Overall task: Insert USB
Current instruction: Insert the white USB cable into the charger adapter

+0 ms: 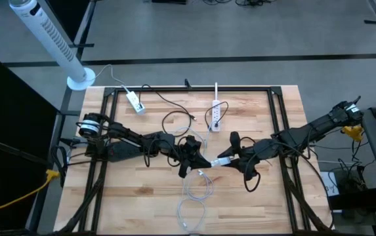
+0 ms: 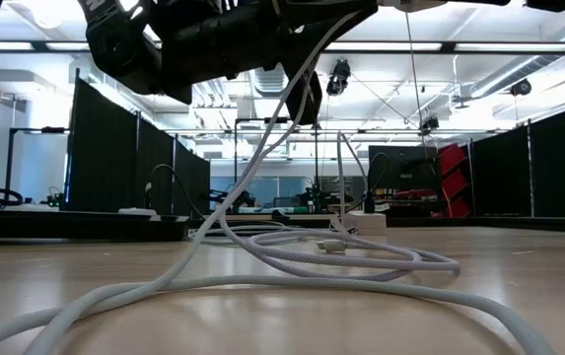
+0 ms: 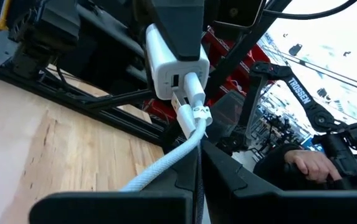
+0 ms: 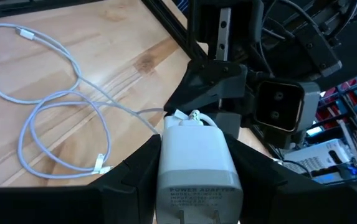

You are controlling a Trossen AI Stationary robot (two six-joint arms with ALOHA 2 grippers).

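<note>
The white USB plug (image 3: 194,115) sits just outside a port of the smooth, blocky white power adapter (image 4: 198,165), held above the desk (image 1: 142,203) at the centre of the high frame. The right hand (image 4: 198,186) is clamped on the adapter's sides and the left hand (image 3: 198,163) pinches the braided white cable (image 1: 197,190) just behind the plug — the two meet well clear of every desk edge. The cable's loose loops lie on bare pale planks toward the lower middle, and a white power strip (image 1: 216,116) lies toward the upper centre.

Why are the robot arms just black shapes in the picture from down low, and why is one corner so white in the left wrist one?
Low view: bright ceiling lights shine from behind, so the arms turn into dark outlines, and the nearest cable looks soft and blurry. Left wrist view: the room beyond the charger is so bright it washes out to white.
</note>
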